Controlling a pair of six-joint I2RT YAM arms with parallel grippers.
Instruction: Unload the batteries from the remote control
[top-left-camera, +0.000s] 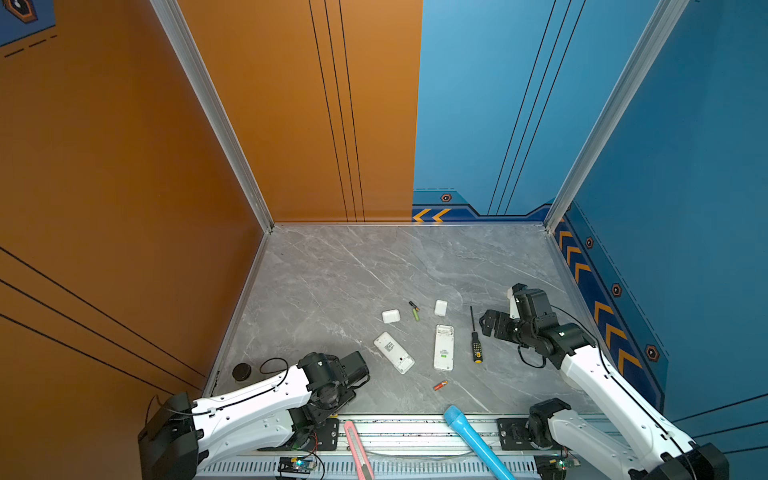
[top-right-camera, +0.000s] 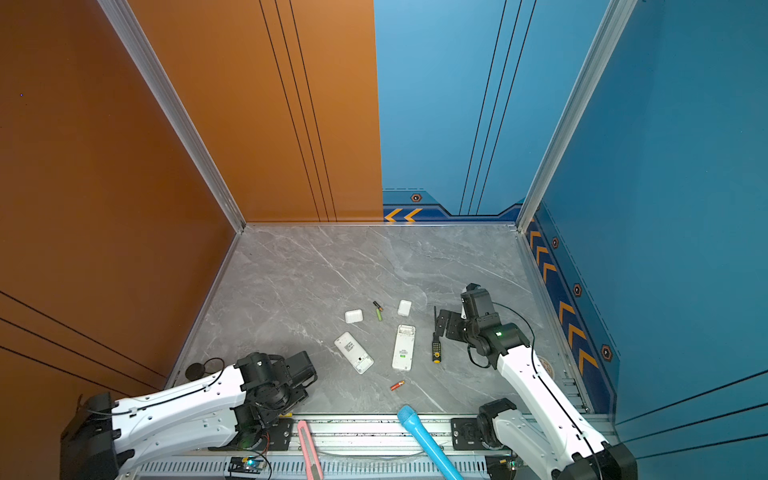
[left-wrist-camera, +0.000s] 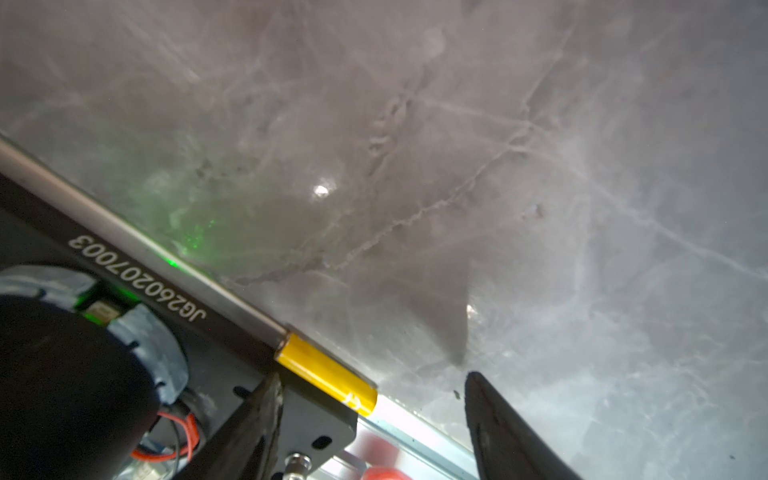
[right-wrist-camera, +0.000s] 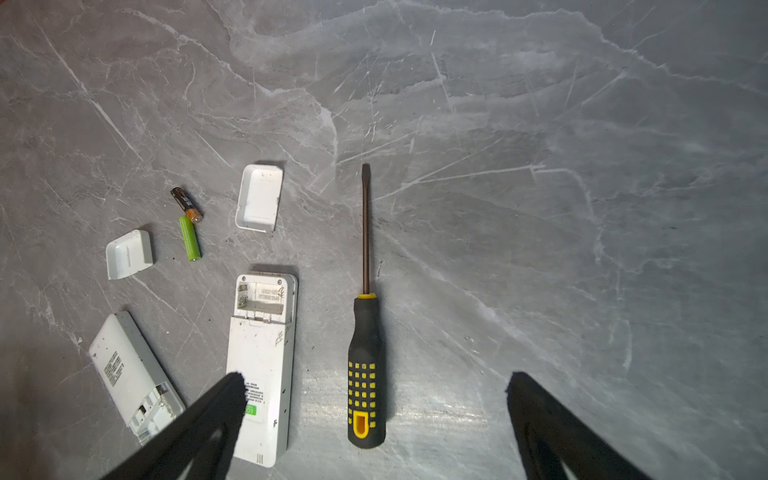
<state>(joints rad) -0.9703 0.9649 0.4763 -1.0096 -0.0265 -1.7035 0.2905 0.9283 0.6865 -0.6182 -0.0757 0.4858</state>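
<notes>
Batteries (right-wrist-camera: 190, 237) look fully unloaded. I count four loose on the desk (top-left-camera: 332, 270) and none in a remote.
- Green battery (top-left-camera: 416, 314) and black-and-copper battery (right-wrist-camera: 186, 204) lie close together, far centre, between the two loose covers (top-left-camera: 390, 316).
- Red-orange battery (top-left-camera: 440, 385) is near, right of centre.
- Yellow battery (left-wrist-camera: 326, 380) is at the near desk edge against the rail, just beside one finger of my left gripper (left-wrist-camera: 372, 376).

Bays:
- Right remote (top-left-camera: 444, 348): the battery bay (right-wrist-camera: 261, 300) is open, just springs and bare plastic.
- Left remote (top-left-camera: 393, 352): its bay is partly behind my finger in the right wrist view. What shows looks empty.

Left gripper: jaws apart, nothing clamped. Right gripper (right-wrist-camera: 376, 377): spread wide and empty, above the screwdriver (right-wrist-camera: 365, 365).

My read is that this is wrap-up. If the yellow battery should sit with the rest, I'd need my left gripper to straddle it across its width — it's round, on the edge, and may roll. Otherwise I'd back both arms off.
</notes>
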